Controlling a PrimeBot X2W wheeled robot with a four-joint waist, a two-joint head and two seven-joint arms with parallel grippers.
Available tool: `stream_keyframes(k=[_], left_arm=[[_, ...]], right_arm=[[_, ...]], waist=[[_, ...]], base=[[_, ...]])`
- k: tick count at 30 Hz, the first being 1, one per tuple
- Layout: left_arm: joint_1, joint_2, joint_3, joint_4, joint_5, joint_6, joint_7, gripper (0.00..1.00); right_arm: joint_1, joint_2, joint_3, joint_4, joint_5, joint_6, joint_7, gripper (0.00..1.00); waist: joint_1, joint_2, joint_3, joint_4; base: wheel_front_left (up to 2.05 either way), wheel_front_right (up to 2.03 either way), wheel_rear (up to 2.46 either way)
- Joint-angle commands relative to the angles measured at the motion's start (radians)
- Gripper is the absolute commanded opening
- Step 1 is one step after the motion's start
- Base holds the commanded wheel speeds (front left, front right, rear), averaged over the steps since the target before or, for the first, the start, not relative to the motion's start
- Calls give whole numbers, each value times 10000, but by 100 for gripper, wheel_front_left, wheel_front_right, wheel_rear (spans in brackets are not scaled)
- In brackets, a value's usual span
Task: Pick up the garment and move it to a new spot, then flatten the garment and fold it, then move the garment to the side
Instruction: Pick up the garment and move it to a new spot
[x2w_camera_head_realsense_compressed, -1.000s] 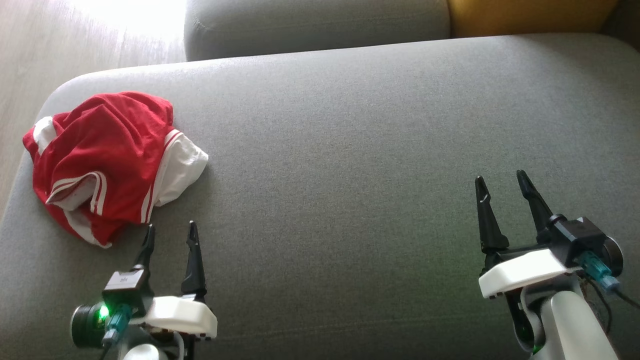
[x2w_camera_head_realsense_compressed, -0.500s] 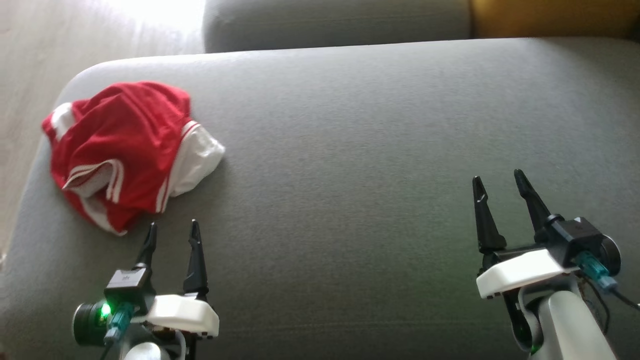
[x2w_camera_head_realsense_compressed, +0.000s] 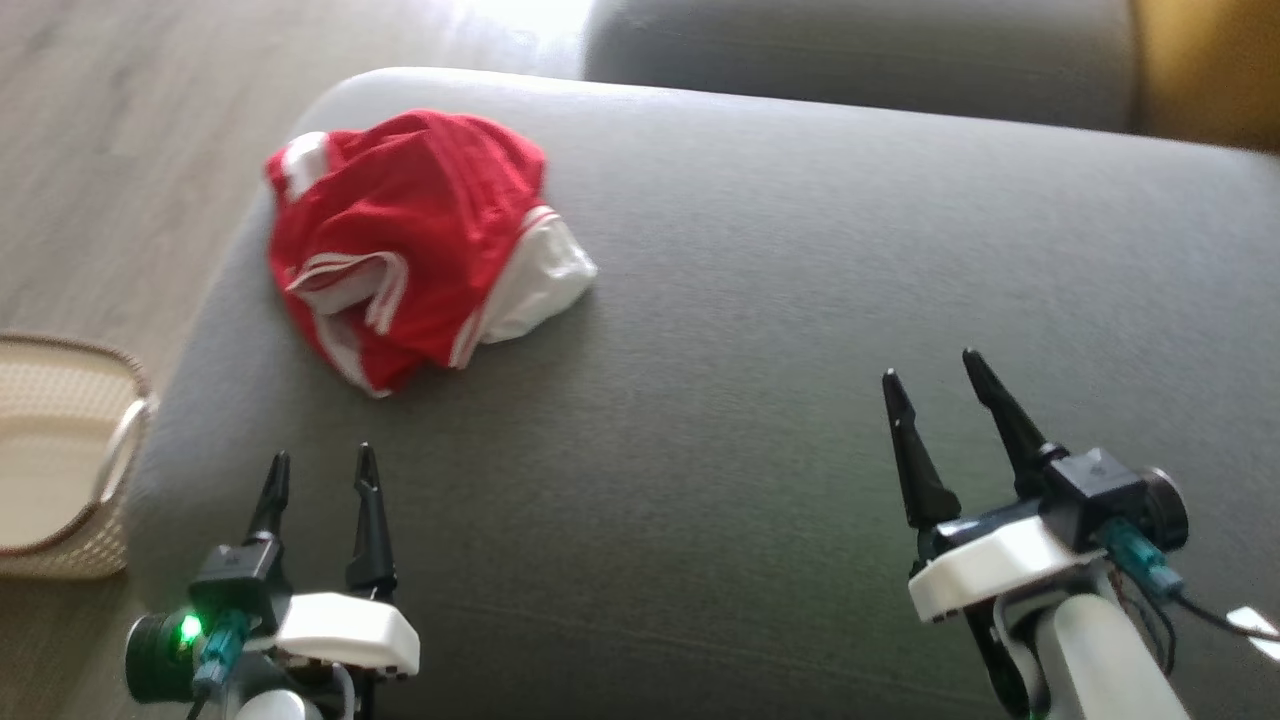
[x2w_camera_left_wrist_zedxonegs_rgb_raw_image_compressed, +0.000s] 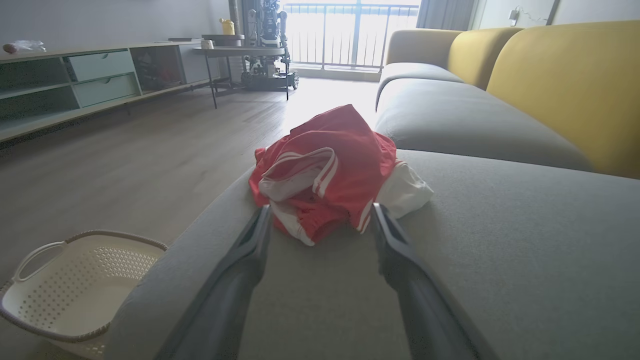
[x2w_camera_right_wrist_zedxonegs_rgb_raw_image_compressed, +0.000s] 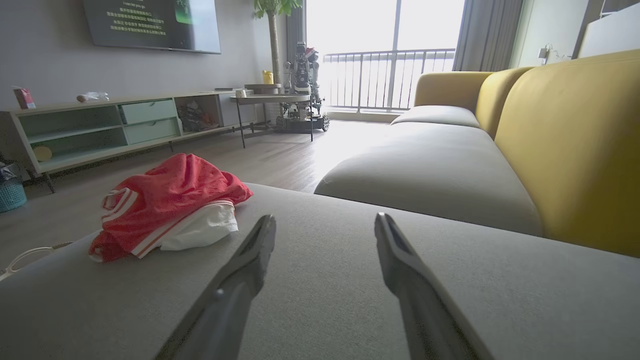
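Garment (x2w_camera_head_realsense_compressed: 415, 245), red and white, crumpled near left edge of grey sofa cushion (x2w_camera_head_realsense_compressed: 750, 300), left gripper (x2w_camera_head_realsense_compressed: 322, 452) near it, jaws apart and empty, right gripper (x2w_camera_head_realsense_compressed: 928, 364) well away, jaws apart, empty.

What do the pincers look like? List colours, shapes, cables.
Left pincer and right pincer: two long, tapering black fingers each, on a white housing, beside a black camera block with a teal plug. A green light glows on the left. Dark cables trail past the right's pale forearm.
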Motion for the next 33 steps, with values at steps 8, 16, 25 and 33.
stream_keyframes(k=[8,16,25,33], left_arm=[[23,15,413,-329,259,-141,-124,100],[195,15,405,-412,345,-150,-124,100],[412,24,756,-527,391,-245,-124,100],[419,20,804,-574,331,-257,-124,100]], right_arm=[[69,20,523,-263,250,-4,-93,100],[173,20,821,-224,463,-4,-93,100],[171,20,1005,-134,502,-4,-93,100],[119,20,1042,-82,595,-4,-93,100]], waist=[[0,0,-422,1210],[0,0,-610,1899],[0,0,-547,2248],[0,0,-635,2202]], base=[[0,0,0],[0,0,0],[0,0,0],[0,0,0]])
